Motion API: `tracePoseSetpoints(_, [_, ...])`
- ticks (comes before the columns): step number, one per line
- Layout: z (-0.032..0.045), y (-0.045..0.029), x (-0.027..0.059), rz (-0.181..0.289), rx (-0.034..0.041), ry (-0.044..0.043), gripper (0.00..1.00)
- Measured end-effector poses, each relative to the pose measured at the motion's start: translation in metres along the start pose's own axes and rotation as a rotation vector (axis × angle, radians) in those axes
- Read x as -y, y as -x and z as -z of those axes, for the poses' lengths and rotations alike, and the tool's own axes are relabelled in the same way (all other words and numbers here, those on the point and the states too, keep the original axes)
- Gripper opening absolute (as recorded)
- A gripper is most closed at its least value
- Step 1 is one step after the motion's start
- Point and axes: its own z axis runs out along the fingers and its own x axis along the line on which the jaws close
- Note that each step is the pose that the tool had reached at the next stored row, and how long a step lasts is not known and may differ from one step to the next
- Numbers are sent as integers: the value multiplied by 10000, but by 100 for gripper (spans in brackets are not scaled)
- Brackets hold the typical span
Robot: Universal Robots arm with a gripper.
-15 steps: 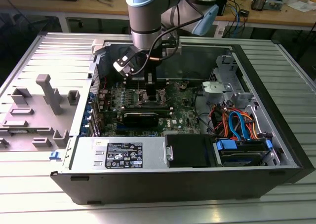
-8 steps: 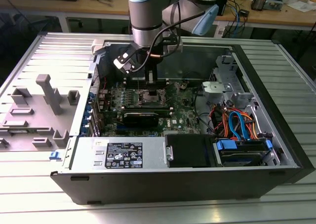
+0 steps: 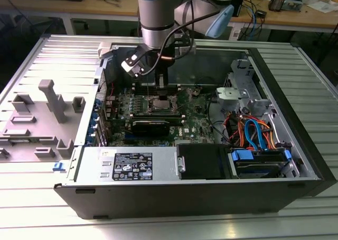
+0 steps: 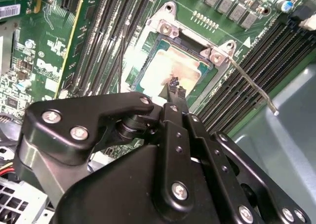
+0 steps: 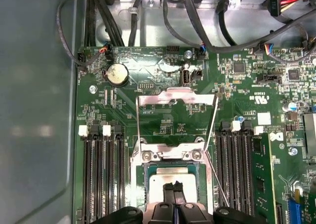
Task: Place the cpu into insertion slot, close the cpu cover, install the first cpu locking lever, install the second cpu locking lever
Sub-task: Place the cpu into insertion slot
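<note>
The cpu (image 5: 173,176) lies flat in the insertion slot (image 5: 139,170), its dull silver top also showing in the second wrist view (image 4: 165,68). The cpu cover (image 5: 175,97) is swung open beyond the socket's far edge. Thin locking lever rods (image 5: 138,120) (image 5: 213,116) are raised beside it, and one lever (image 4: 252,87) juts out past the socket's corner. My gripper (image 5: 174,188) hovers just above the chip's middle, fingers pressed together and holding nothing. In the exterior view the gripper (image 3: 161,85) hangs over the socket (image 3: 160,103) inside the open computer case.
Long black memory slots (image 5: 101,177) (image 5: 239,169) flank the socket. Cables (image 5: 197,21) run along the case wall, and a coin battery (image 5: 117,74) sits on the board. A black graphics card (image 3: 150,126), a power supply (image 3: 132,166) and a drive cage with orange and blue cables (image 3: 253,134) fill the case.
</note>
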Motion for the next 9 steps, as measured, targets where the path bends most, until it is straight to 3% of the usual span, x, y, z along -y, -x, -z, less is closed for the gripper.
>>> tracePoseSetpoints(2, [1,1,1,235,-17,-147,11])
tracePoseSetpoints(8, [2,0,-1,986,-88,-195,11])
tracePoseSetpoints(9, [2,1,0,1039,-120,-308,11])
